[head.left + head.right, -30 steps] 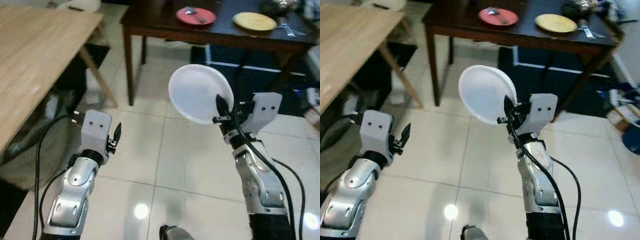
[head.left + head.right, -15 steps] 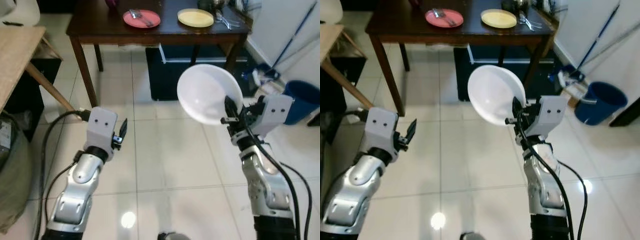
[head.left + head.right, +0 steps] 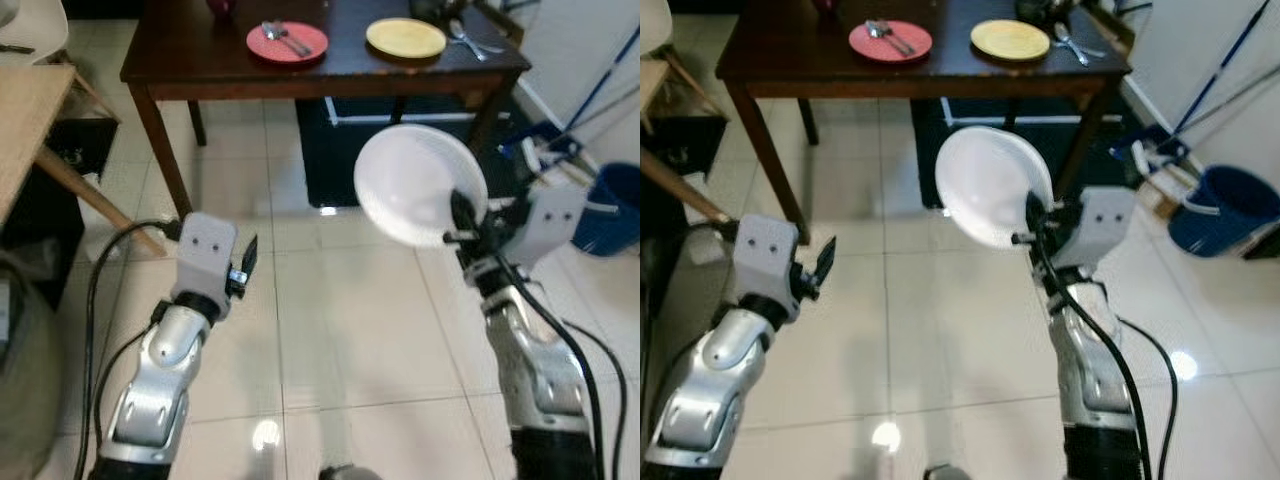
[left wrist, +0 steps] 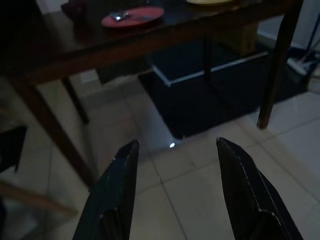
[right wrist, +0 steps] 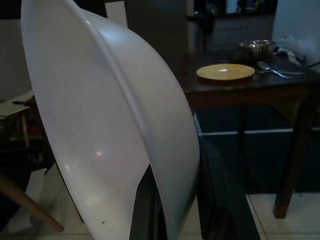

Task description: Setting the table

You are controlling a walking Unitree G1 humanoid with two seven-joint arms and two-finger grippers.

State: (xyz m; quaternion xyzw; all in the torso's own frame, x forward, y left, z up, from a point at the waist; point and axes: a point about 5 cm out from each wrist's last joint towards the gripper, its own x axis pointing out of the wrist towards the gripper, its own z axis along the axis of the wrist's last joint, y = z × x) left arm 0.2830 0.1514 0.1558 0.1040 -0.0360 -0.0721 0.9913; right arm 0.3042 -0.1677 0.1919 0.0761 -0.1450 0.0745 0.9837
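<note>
White bowl (image 3: pixel 418 185) is up in the air, carried on edge in front of the robot's chest, its face turned toward the robot's left and its rim pinched at the lower right by the right gripper (image 3: pixel 462 218). From the wrist camera you can see the two black fingers (image 5: pixel 220 200) closed either side of the rim, one on each face, with only a narrow strip of bowl between them.

Beyond it stands the dark table (image 3: pixel 820 70), well apart from the robot across pale floor tiles. A red plate (image 3: pixel 890 41) with cutlery lying on it sits toward the table's left, a yellow plate (image 3: pixel 1010 40) toward its right, and loose spoons (image 3: pixel 1068 42) beside that. Between the two plates the bare wood looks too narrow for a third.

The left gripper (image 3: pixel 245 268) hangs out front holding nothing, its fingers (image 4: pixel 116 187) spread apart.

My worry is the grip: it catches just the rim, and the bowl stands nearly upright, so a jolt while walking could let it swing or slide out onto the tiles. Tilting it flat too late could knock its edge against the tabletop or the yellow plate. A blue bucket (image 3: pixel 1225 208) and mop handles (image 3: pixel 1215 60) stand off to the right, near the table's corner, and could snag a wide turn.
</note>
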